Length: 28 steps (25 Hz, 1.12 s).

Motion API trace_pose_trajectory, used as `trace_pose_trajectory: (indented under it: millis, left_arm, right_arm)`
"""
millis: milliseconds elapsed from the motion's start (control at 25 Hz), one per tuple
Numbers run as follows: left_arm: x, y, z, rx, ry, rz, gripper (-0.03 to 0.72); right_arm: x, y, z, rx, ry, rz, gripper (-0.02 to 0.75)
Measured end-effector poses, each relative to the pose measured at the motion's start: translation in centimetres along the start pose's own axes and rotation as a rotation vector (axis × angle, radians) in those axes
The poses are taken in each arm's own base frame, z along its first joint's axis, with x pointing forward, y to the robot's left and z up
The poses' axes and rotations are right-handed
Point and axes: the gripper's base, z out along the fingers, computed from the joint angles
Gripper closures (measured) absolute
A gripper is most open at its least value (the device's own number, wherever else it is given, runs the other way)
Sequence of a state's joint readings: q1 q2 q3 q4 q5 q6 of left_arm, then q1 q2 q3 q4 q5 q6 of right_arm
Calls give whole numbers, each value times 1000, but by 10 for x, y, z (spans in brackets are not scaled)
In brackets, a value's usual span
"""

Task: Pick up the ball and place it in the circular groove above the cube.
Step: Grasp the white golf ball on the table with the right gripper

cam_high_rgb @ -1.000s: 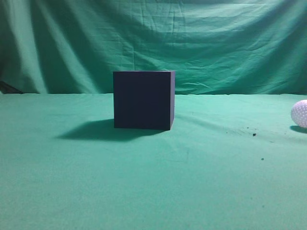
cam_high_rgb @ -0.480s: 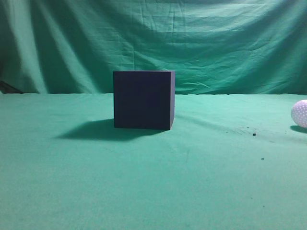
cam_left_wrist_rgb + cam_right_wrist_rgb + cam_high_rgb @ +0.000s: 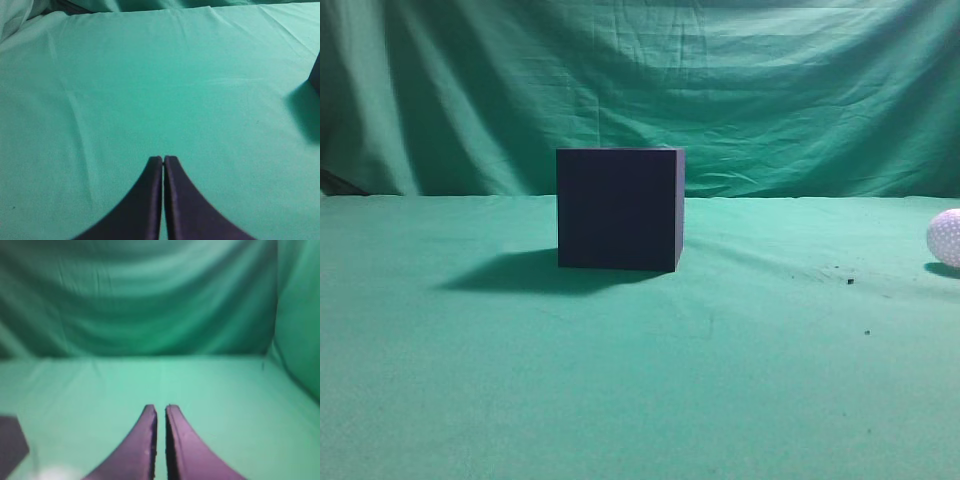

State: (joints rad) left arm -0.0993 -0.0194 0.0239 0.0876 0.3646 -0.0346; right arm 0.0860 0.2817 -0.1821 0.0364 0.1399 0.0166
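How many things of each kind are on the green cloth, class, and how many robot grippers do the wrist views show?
Balls: 1, the white dimpled ball
Cubes: 1, the dark cube
Grippers: 2, the left gripper and the right gripper, both shut and empty
Total: 4

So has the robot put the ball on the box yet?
Not yet. Nothing looks done: the ball sits on the green cloth, far to the right of the cube. Nothing is in hand either: the left gripper and right gripper are both shut and empty. Left to do: grab the ball, lift it and set it on top of the cube.
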Motion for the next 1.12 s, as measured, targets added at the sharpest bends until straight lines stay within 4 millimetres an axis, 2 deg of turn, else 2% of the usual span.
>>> trace_pose_trajectory:
  millis: [240,360,520,640,840,1040,1080,1120]
  left_arm:
    - [0,0,0,0,0,0,688]
    - [0,0,0,0,0,0,688]
    - [0,0,0,0,0,0,688]
    - [0,0,0,0,0,0,688]
    - [0,0,0,0,0,0,688]
    - [0,0,0,0,0,0,688]
    - [0,0,0,0,0,0,688]
    - [0,0,0,0,0,0,688]
  right_arm:
    - [-15,6,43,-3,453,145,738]
    - [-20,6,68,6,553,154,738]
    - [-21,7,91,10,626,177,738]
    - [-20,13,105,-55,727,72,738]
    - [-19,43,134,-261,888,-204,738]
    - [-8,53,171,-232,1055,-233,738]
    - [-5,53,179,-217,1085,-232,691]
    - [-5,53,185,-203,1102,-229,691]
